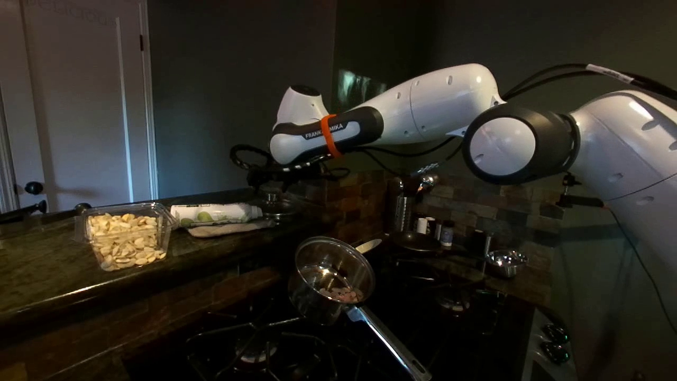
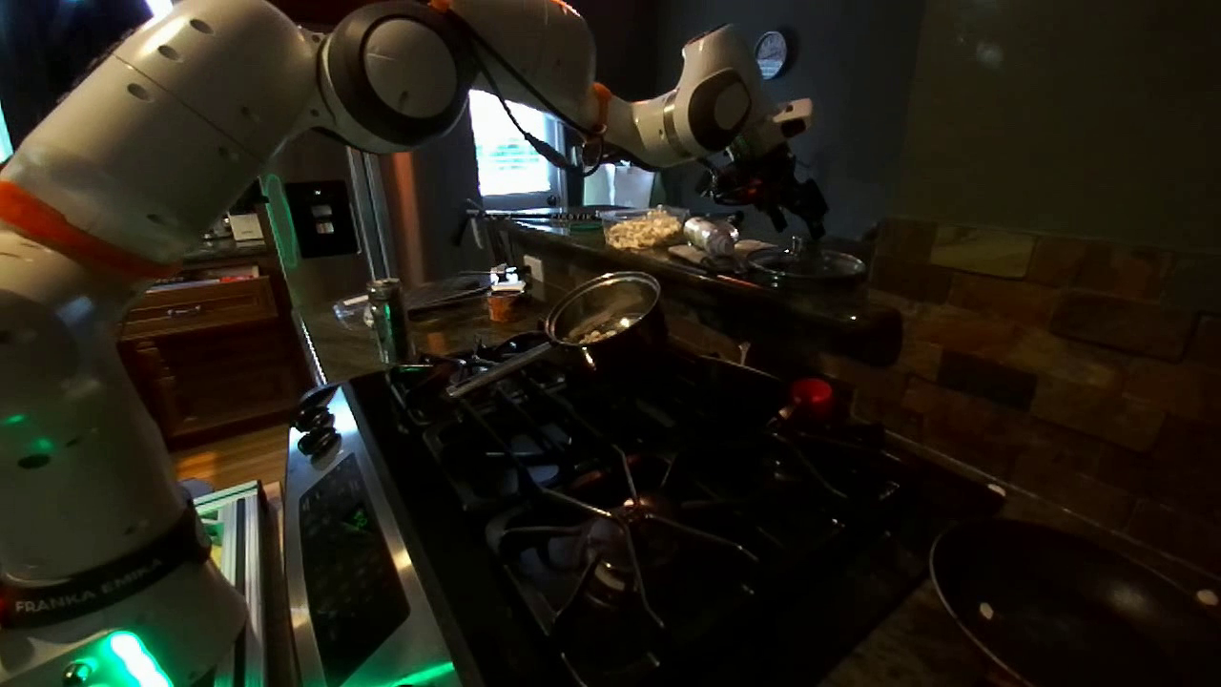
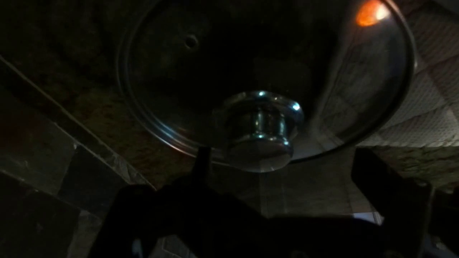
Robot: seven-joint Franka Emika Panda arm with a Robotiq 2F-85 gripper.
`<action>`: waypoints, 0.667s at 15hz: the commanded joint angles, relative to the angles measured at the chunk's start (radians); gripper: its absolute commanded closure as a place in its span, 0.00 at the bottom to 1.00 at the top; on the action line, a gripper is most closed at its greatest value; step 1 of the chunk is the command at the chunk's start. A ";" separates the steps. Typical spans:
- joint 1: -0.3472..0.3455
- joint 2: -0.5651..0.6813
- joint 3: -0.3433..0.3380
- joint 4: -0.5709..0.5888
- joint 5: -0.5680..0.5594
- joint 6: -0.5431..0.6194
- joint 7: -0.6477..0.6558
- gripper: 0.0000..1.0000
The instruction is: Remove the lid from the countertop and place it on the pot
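Lid [image 3: 265, 68] near the end corner of the surface [image 1: 37, 254], under a spread hand [image 3: 282, 153]: likely pre-grasp; next, straddle knob [image 3: 260, 138], pinch!

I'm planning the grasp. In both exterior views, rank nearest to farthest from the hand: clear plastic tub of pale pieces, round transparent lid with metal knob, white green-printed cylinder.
1. Round transparent lid: just below the hand.
2. White green-printed cylinder: beside the lid.
3. Clear plastic tub: beyond the cylinder, away from the lid.
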 commanded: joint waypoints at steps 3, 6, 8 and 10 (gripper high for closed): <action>0.033 0.094 -0.062 0.097 -0.013 0.001 0.068 0.30; 0.047 0.071 -0.107 0.111 -0.027 -0.061 0.122 0.55; 0.055 0.065 -0.132 0.127 -0.041 -0.094 0.154 0.70; 0.066 0.063 -0.157 0.145 -0.053 -0.132 0.176 0.84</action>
